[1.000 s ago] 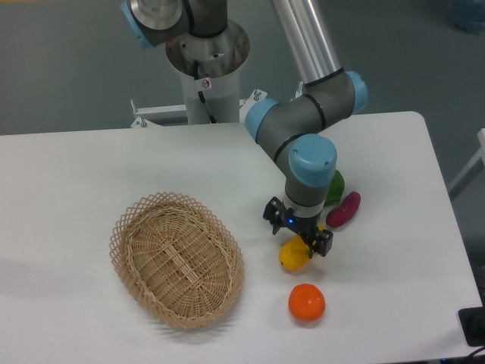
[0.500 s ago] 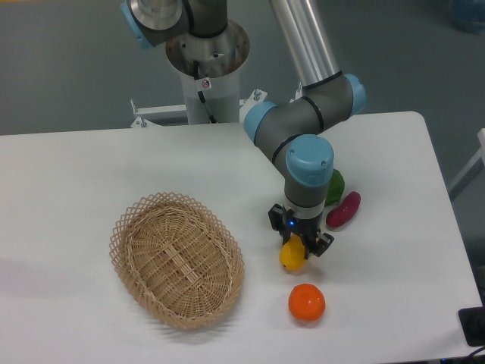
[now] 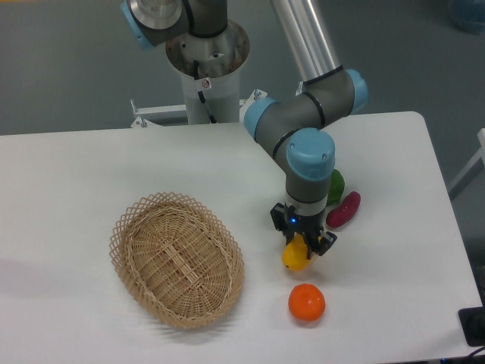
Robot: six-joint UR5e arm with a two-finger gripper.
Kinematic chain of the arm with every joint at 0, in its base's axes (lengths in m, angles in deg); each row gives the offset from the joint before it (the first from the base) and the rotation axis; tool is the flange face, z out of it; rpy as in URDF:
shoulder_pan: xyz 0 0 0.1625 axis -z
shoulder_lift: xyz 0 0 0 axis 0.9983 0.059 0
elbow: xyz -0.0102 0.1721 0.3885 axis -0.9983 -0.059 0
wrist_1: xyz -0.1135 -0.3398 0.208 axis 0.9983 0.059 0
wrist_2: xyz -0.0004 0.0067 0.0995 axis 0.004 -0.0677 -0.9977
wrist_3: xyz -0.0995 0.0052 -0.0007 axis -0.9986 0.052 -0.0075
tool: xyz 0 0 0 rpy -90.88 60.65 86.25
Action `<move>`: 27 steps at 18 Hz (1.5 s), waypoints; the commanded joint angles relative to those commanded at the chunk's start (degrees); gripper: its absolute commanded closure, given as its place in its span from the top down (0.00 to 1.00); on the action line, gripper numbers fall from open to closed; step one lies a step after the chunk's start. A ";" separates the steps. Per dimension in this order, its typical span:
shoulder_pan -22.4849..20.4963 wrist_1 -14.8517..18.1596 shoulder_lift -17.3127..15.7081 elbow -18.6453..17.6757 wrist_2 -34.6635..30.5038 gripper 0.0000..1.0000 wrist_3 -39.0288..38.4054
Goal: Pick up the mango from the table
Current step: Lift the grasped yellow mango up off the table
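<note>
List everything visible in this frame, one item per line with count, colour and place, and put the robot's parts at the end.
Oval woven wicker basket: one, tan, left of centre on the table.
Glossy oblong mango: one, yellow-orange, right of the basket, between the gripper fingers.
Round orange fruit: one, orange, in front of the mango.
Small oblong vegetable: one, purple, right of the arm.
Green item: one, partly hidden behind the arm.
White rectangular table: one, under everything.
Robot arm: one, grey with blue caps.
Gripper: one, black, closed around the mango.

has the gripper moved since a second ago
Yes. The gripper has closed in around the mango, its spread narrower than before, and it sits slightly nearer the orange, which has not moved.
</note>
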State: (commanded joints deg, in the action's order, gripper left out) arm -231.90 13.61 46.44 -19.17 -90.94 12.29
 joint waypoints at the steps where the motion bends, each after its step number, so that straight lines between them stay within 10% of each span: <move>1: -0.26 0.09 -1.14 0.09 1.67 0.46 0.00; 13: -3.77 0.97 -11.43 0.52 15.38 0.46 -8.25; 27: -7.47 7.56 -12.93 5.53 18.38 0.47 -7.91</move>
State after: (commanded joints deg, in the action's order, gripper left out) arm -239.37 21.17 33.51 -13.64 -72.56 4.38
